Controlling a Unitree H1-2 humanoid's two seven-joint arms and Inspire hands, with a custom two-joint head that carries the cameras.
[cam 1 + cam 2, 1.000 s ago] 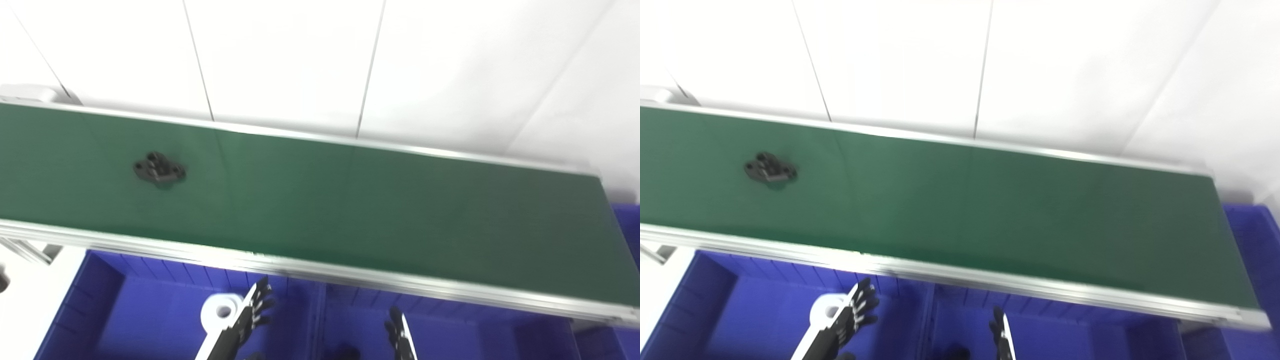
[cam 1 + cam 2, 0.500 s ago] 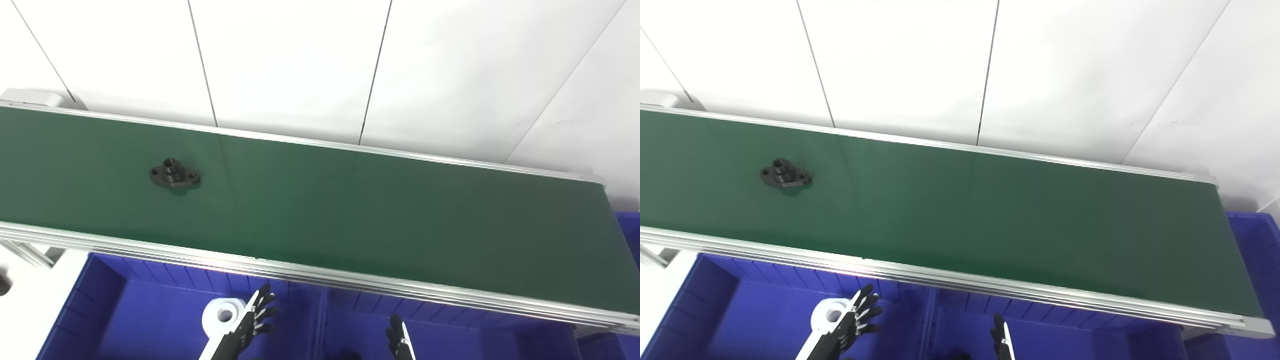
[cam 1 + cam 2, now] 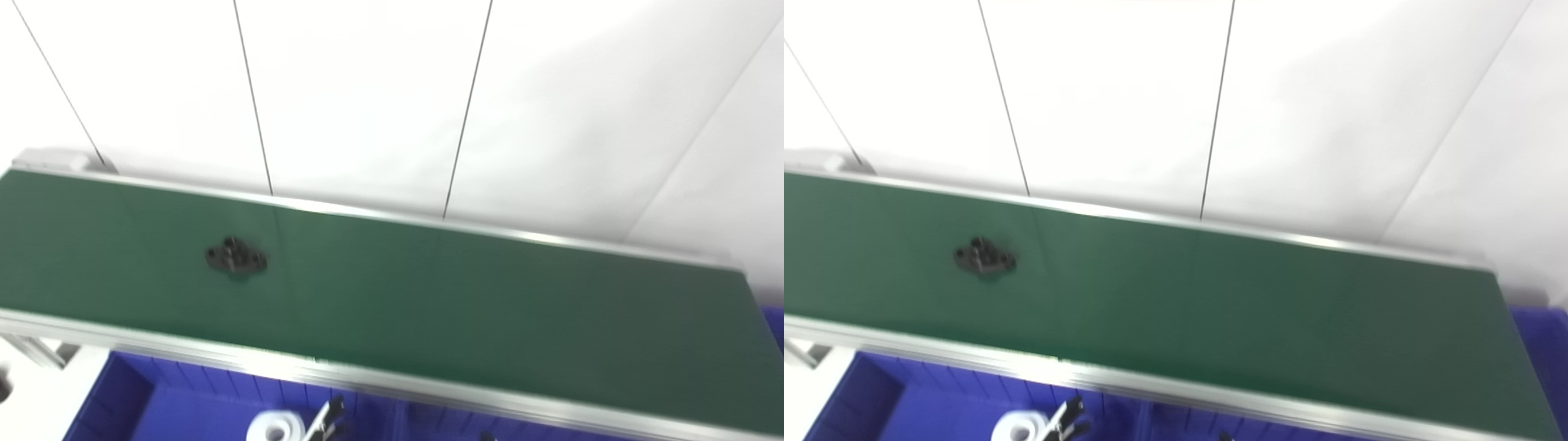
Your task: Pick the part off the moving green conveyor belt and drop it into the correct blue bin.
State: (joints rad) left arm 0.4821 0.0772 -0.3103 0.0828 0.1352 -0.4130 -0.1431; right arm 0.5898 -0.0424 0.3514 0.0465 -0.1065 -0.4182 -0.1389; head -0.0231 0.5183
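1. We list one black part (image 3: 236,259), flanged with small holes, lying on the left portion of the green conveyor belt (image 3: 465,306), untouched.
2. We note a blue bin (image 3: 184,407) below the belt's near rail, holding a white ring-shaped piece (image 3: 272,427).
3. Left hand (image 3: 1067,419): only dark fingertips show at the bottom edge, beside the white piece; we cannot tell whether it is spread or curled.
4. Right hand: barely a dark tip at the bottom edge; state unclear.

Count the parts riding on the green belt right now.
1. A single black part lies on the left stretch of the green belt, untouched. The rest of the visible belt is bare; its left end runs out of frame.
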